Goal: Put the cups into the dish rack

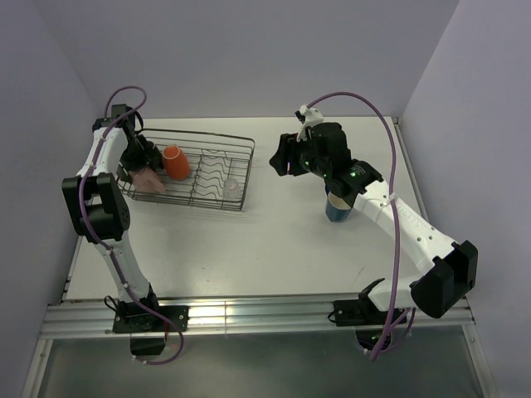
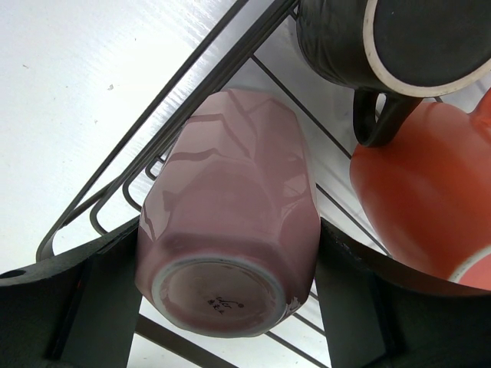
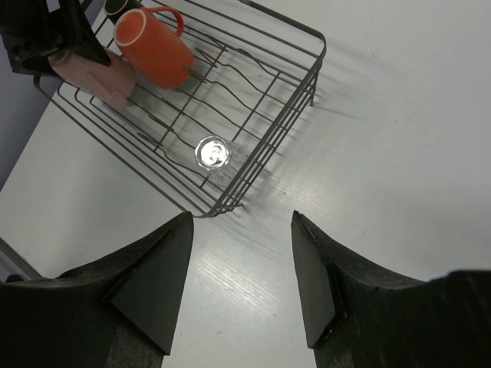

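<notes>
The left gripper [image 2: 226, 238] had its fingers [image 2: 92, 307] set against both flanks of the pink cup [image 2: 230, 199], grasping it. The cup lay on its side on the wires at the left end of the rack [image 1: 249, 170], base toward the wrist camera, close against the rack's corner rim. Little room was left there. The orange cup [image 3: 153, 46] lay on its side just right of the pink one. The dark mug [image 2: 383, 38] sat behind them with its base showing and its handle turned toward the orange cup. Whether handle and orange cup touched could not be told.

The right gripper [image 3: 239, 276] hovered over the table [image 3: 383, 153] just off the rack's right end. Its fingers [image 3: 153, 284] were spread, with nothing between them.

The middle of the rack, along the dividers, lay open. The glass [image 3: 212, 152] stood upside down near the rack's right end, close to the rim. Right of the rack the table was bare as far as the blue cup [image 1: 338, 212], which stood well apart from the rack.

From above, the left gripper covered the dark mug and part of the pink cup. The right arm hid the top of the blue cup. The glass showed only as a pale blur through the wires.
</notes>
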You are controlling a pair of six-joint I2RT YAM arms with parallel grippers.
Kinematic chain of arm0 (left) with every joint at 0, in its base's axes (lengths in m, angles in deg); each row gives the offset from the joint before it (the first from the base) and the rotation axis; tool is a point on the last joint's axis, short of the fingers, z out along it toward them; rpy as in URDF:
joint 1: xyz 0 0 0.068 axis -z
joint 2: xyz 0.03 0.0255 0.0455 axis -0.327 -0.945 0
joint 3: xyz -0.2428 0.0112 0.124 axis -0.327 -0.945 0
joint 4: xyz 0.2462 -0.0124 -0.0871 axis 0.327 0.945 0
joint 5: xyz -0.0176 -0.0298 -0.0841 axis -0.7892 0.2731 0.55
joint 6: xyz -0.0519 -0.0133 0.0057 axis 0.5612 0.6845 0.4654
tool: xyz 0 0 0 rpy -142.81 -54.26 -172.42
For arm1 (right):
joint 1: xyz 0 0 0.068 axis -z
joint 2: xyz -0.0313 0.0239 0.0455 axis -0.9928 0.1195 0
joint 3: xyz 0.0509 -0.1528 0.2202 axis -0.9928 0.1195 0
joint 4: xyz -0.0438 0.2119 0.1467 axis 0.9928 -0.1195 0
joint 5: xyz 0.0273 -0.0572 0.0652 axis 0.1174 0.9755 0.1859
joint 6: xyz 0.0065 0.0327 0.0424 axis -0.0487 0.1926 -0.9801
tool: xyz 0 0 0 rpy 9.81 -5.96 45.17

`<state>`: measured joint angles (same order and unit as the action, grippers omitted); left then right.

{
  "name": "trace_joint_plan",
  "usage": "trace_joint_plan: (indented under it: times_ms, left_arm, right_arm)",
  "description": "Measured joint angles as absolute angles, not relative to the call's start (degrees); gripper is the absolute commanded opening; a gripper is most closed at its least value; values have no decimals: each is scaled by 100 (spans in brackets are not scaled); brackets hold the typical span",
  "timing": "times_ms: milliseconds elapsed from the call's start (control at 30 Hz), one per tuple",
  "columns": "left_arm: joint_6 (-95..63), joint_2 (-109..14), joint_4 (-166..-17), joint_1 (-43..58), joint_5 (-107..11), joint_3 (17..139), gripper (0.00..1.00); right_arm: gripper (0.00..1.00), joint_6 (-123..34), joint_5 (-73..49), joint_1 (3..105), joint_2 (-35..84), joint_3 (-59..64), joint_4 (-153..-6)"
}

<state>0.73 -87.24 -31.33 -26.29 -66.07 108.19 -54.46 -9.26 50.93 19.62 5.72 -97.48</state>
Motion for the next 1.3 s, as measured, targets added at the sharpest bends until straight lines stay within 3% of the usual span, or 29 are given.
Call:
trace_joint_plan:
  times_ms: [333,633,1300]
  left_arm:
    - [123,-8724,-3142,-2627,-6638,10816,83]
    - [134,-8724,-3126,-2627,-6712,10816,97]
    - [134,-8721,-3074,-2642,-6756,11046,98]
  right_arm:
    - [62,-5415,-906,5093,1962,572,-9761]
    - [62,-5378,-908,5093,1980,572,-9764]
    - [62,-5341,-908,5093,2030,572,-9766]
